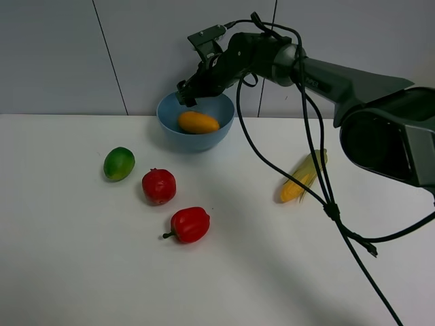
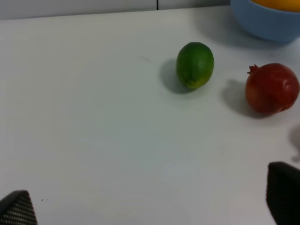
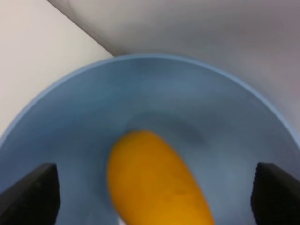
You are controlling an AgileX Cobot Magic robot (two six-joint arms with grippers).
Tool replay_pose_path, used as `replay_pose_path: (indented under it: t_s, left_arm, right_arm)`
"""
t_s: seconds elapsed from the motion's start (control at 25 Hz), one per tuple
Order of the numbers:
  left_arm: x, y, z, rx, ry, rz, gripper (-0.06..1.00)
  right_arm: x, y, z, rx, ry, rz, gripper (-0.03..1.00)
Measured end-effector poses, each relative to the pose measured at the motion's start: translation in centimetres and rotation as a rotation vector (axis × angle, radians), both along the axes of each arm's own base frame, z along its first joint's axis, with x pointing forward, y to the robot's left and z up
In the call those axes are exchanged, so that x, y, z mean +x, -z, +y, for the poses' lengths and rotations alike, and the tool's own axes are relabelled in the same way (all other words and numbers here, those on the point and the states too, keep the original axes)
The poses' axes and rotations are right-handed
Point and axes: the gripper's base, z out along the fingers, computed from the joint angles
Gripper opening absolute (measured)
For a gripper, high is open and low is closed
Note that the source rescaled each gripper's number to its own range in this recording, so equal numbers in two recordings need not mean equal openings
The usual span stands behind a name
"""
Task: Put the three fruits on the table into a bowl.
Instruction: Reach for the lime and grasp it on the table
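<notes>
Over the light-blue bowl [image 1: 219, 134] at the back of the tabletop [image 1: 81, 265], the right fingers [image 3: 33, 197] stand apart, clear of the mango [image 1: 198, 122] on either side. The fruit lies loose inside the bowl rather than gripped, so one of three looks done. The lime [image 1: 119, 164] and pomegranate [image 1: 159, 186] sit near each other on the tabletop, apart from the bowl. The left fingers [image 2: 283, 192] hang spread wide and empty near them, probably placed for the next pick. The bell pepper [image 1: 189, 225] and corn cob [image 1: 302, 178] are not wanted.

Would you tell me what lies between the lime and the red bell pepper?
The dark-red pomegranate sits between the lime and the bell pepper, seen in the exterior high view.
</notes>
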Motion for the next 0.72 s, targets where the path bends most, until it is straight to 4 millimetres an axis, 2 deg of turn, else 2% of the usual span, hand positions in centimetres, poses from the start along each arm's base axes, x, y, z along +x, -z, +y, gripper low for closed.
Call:
replay_pose_path:
  t_s: [0.08, 0.2, 0.36, 0.48, 0.56, 0.6, 0.72]
  left_arm:
    - [0.0, 0.0, 0.0, 0.000, 0.000, 0.000, 1.00]
    - [0.0, 0.0, 0.0, 0.000, 0.000, 0.000, 1.00]
    - [0.0, 0.0, 0.0, 0.000, 0.000, 0.000, 1.00]
    - [0.0, 0.0, 0.0, 0.000, 0.000, 0.000, 1.00]
    - [0.0, 0.0, 0.0, 0.000, 0.000, 0.000, 1.00]
    - [0.0, 0.0, 0.0, 0.000, 0.000, 0.000, 1.00]
    - [0.0, 0.0, 0.0, 0.000, 0.000, 0.000, 1.00]
  right_arm:
    - [-0.6, -1.7, 0.0, -0.012, -0.015, -0.022, 0.42]
    - [-2.0, -6.2, -0.5, -0.024, -0.031, -0.083, 0.42]
    - [-5.1, -14.9, -3.0, -0.018, 0.012, -0.197, 0.42]
    - [-8.2, -21.2, -6.2, -0.015, 0.080, -0.284, 0.42]
    - [-10.1, -24.2, -8.8, -0.015, 0.131, -0.325, 0.42]
    - [-11.3, -25.4, -10.4, -0.022, 0.157, -0.342, 0.42]
    - [-14.8, -27.6, -15.2, -0.056, 0.248, -0.352, 0.42]
